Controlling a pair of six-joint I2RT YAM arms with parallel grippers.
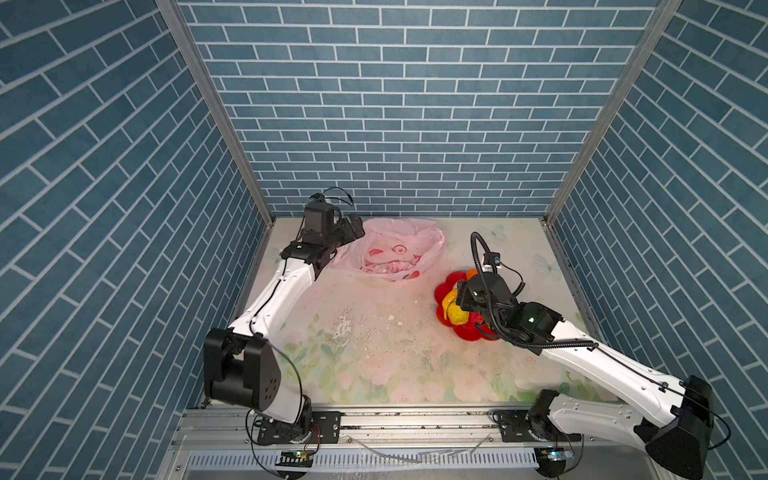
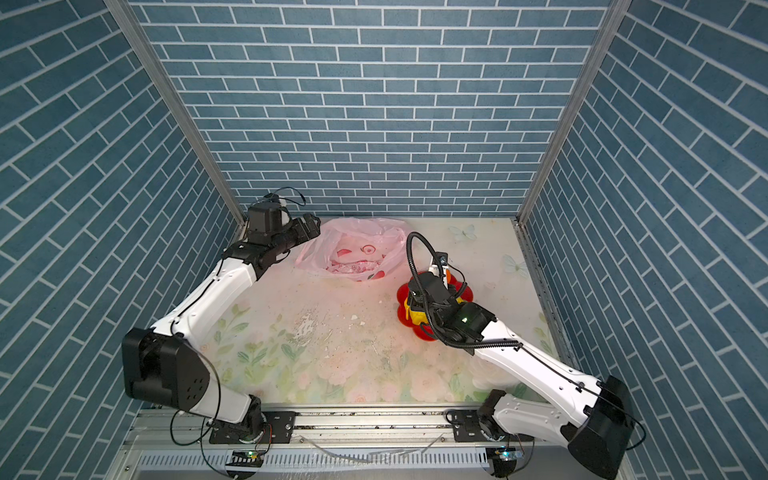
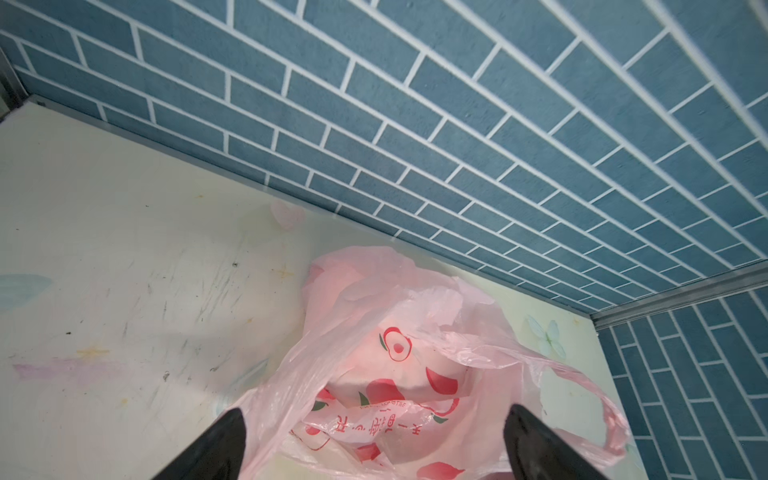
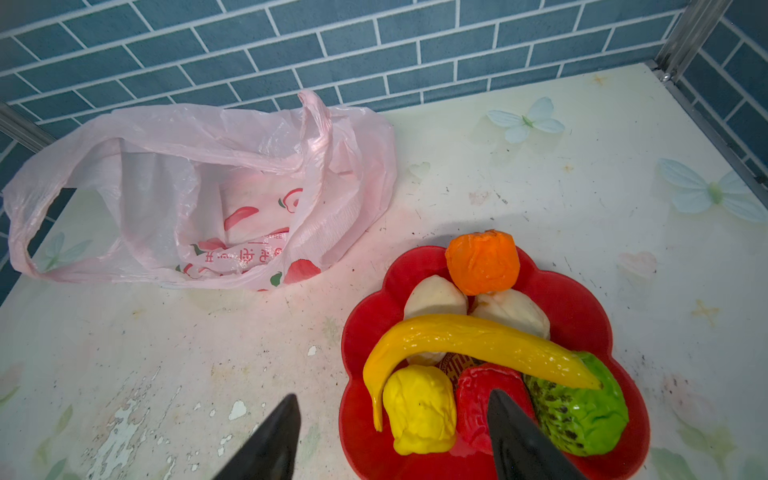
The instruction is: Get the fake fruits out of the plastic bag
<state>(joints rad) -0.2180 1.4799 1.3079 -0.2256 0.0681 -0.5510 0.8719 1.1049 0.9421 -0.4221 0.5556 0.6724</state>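
Status: plastic bag [image 1: 395,249] [image 2: 353,251] lies slumped on the bench [image 1: 374,332] at upper centre of both top views, close to the back wall. Mouth gapes, handles loose.

Left pincer [image 3: 376,409] [image 1: 353,227] sits at the bag's upper-left edge in the top views. Left wrist view shows its jaws spread wide, gripping nothing, with the bag mouth ahead of the tips and crumpled printed film inside.

Fake fruits [image 1: 451,309] are all in the red dish [image 4: 582,299] [image 1: 442,293], right of centre in both top views, clear of the bag. Orange fruit [image 4: 482,262] touches two cream fruits [image 4: 434,297] [image 4: 513,311]. Banana [image 4: 469,338] lies across the pile. Yellow fruit [image 4: 419,409], red fruit [image 4: 478,395] and green fruit [image 4: 582,411] sit side by side beneath it.

Right pincer [image 4: 393,392] hangs over the dish's left edge, jaws parted, holding nothing. One finger [image 4: 519,436] overlaps the red fruit in the right wrist view; can't tell if it touches. Right wrist covers much of the dish in the top views.
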